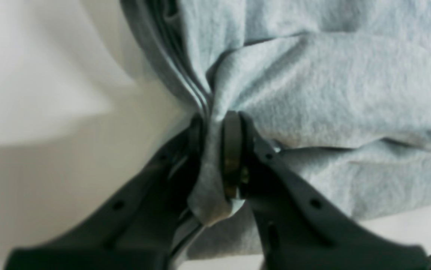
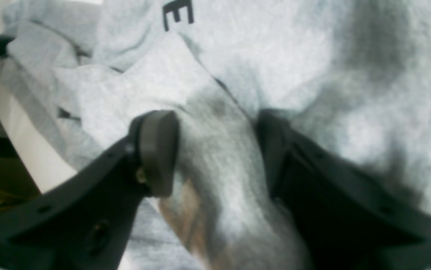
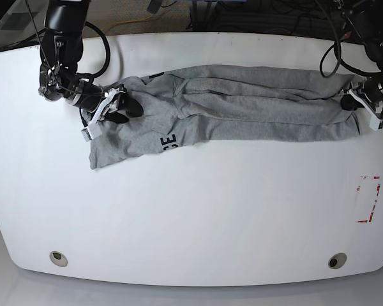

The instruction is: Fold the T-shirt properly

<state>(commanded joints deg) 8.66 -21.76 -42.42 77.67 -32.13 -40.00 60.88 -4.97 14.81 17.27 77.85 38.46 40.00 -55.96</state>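
Pinching a bunched edge of the T-shirt (image 1: 313,93) tight — left gripper (image 1: 215,150), right gripper (image 2: 215,150) wide open — cloth between its fingers.

A white table (image 3: 191,217) with rounded corners fills most of the base view. Two round metal-rimmed holes sit near its front edge — one at about 7 o'clock (image 3: 59,258), the other at about 5 o'clock (image 3: 336,261). A red-and-white marking (image 3: 369,199) lies at about 4 o'clock. Dark cables (image 3: 255,16) tangle beyond the far edge, at 12 o'clock.
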